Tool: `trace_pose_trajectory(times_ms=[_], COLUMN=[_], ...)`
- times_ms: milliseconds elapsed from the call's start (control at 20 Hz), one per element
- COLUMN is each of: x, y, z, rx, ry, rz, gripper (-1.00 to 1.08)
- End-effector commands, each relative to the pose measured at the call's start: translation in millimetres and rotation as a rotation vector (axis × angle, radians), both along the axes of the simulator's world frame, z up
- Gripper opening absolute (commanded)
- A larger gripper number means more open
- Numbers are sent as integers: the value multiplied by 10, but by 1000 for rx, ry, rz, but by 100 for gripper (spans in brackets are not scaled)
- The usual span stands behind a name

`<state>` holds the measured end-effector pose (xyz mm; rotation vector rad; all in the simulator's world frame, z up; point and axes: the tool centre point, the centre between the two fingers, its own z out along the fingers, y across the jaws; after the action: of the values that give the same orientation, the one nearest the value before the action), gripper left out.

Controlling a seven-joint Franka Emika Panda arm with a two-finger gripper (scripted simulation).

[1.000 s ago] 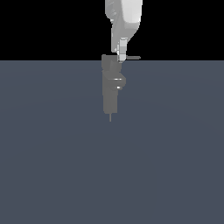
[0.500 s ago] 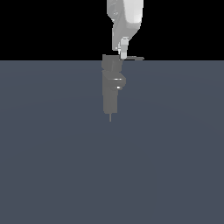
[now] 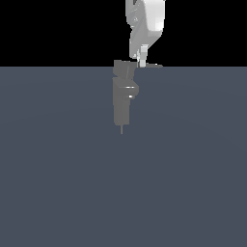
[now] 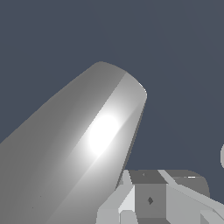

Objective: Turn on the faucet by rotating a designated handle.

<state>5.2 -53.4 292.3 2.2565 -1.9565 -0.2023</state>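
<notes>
Up near the far edge of the dark slate floor (image 3: 62,193), the faucet (image 3: 121,99) stands as an upright grey column, with a rounded bulge on the side toward the exterior view's right and a thin pin poking out below it. Its handle (image 3: 153,65) is a thin flat lever that runs level from the faucet's top toward the exterior view's right, seen edge-on right where the floor meets the black background. Coming down from above, the white robot arm (image 3: 144,21) ends in the gripper (image 3: 142,61), whose tip sits at the lever close to where it joins the faucet's top; whether it touches the lever cannot be told. How far apart the fingers stand cannot be told either. From the wrist view, a broad, glossy grey form (image 4: 74,153), which cannot be identified with certainty, fills much of the picture, and a blocky pale grey part (image 4: 151,199) shows beside it over the same dark floor.
</notes>
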Motion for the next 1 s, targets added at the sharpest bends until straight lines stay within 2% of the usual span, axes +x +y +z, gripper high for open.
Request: trace_pose_trajectory(times_ms=[0,950], x=[40,390], y=[-196,-606], z=[-39,-75], rx=[-6,-8], ry=[3,-3], rz=[-24,-40], gripper=[-100,-100])
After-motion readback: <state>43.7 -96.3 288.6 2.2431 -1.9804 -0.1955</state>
